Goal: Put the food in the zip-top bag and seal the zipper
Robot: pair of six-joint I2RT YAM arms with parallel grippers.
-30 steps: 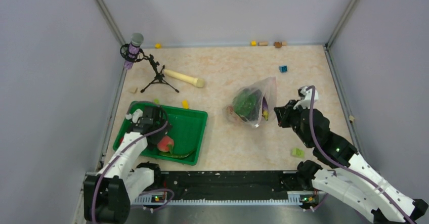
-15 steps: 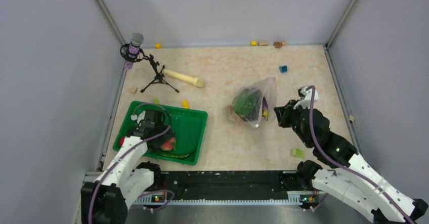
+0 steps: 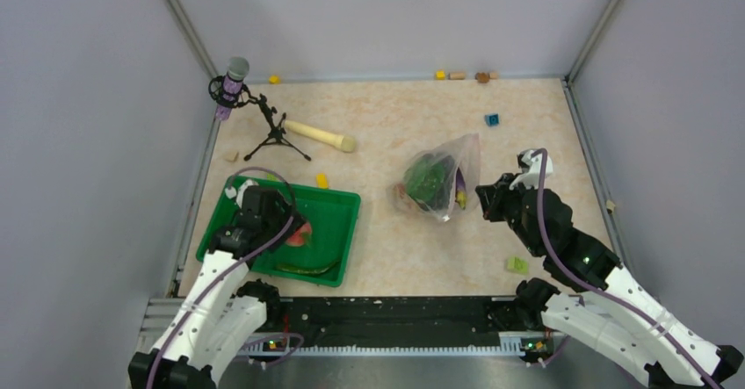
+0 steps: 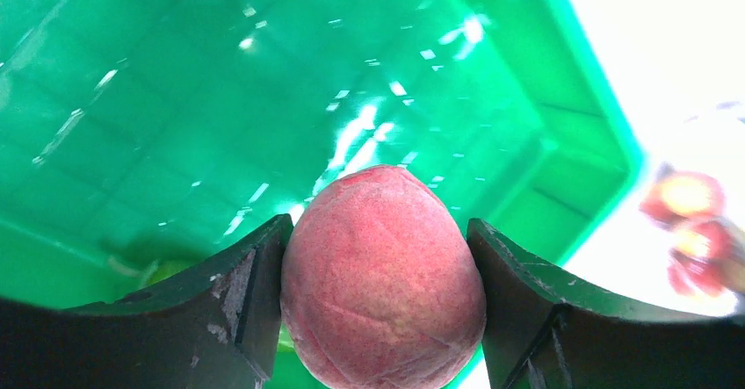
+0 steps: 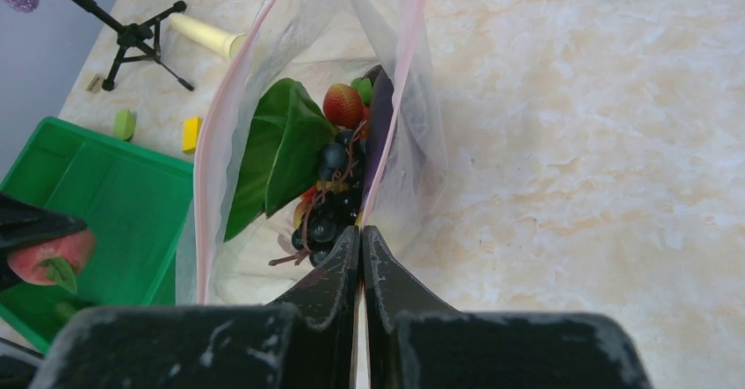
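Note:
My left gripper [image 4: 378, 231] is shut on the red-yellow peach [image 4: 382, 275] and holds it over the green tray [image 4: 220, 99]; the peach also shows in the top view [image 3: 299, 235]. My right gripper [image 5: 361, 231] is shut on the zip-top bag's mouth edge at the pale pink zipper strip [image 5: 409, 55], holding the bag [image 3: 439, 178] open. Inside the bag are bok choy [image 5: 281, 143], a strawberry [image 5: 343, 105], dark berries [image 5: 329, 205] and the eggplant [image 5: 379, 134].
A microphone on a tripod [image 3: 264, 130] and a pale yellow microphone are behind the tray [image 3: 338, 231]. A yellow block [image 3: 322, 180], a blue block [image 3: 492, 119] and a green block [image 3: 517, 265] lie on the table. A curved green item [image 3: 307, 269] lies in the tray.
My left gripper has lifted the peach a little, up and to the right over the tray. The right gripper and the bag have not moved.

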